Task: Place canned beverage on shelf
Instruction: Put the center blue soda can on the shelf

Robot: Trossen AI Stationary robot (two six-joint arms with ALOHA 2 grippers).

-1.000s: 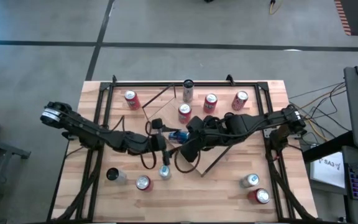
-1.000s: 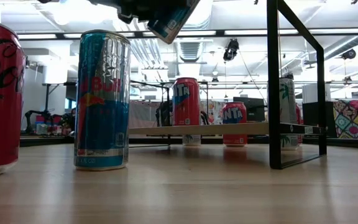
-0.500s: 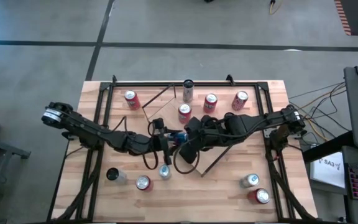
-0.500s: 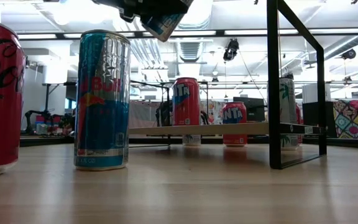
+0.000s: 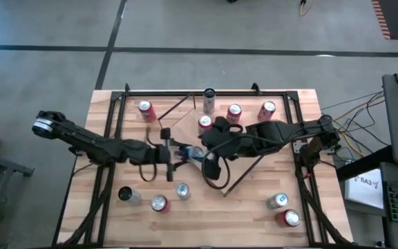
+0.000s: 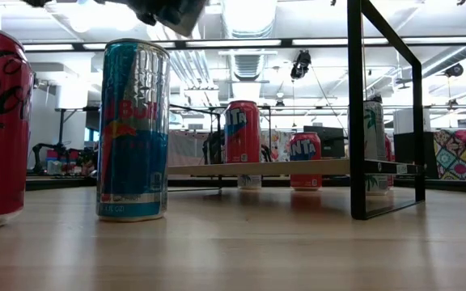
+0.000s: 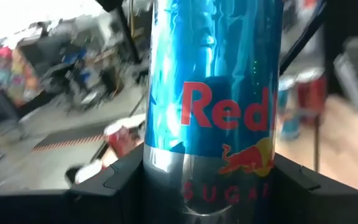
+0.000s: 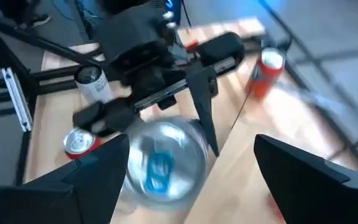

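A blue and silver beverage can (image 7: 213, 93) hangs above the middle of the table with my left gripper (image 5: 184, 153) shut on it. My right gripper (image 5: 208, 162) stands open just to the can's right. In the right wrist view its fingers stand wide apart on either side of the can's silver top (image 8: 163, 165). The shelf (image 6: 298, 167) is a light-wood board at the table's far middle, with a red can (image 6: 242, 131) standing on it. My left gripper pinches the can's body low down, at the silver band (image 7: 166, 177), between its two fingers (image 7: 114, 183). The fingers come in level from the table's left side and lie across the can. The can is lifted clear of the table.
Red cans (image 5: 145, 111) (image 5: 234, 113) (image 5: 267, 111) and a dark one (image 5: 209, 100) stand along the far side. More cans (image 5: 159, 203) (image 5: 182, 191) (image 5: 277, 201) stand near the front edge. A black frame post (image 6: 356, 109) rises on the right.
My left gripper has shut on the can, and my right gripper has opened and let it go. My right gripper has then risen and rolled. My left gripper has carried the can a little toward the table's left edge and up.
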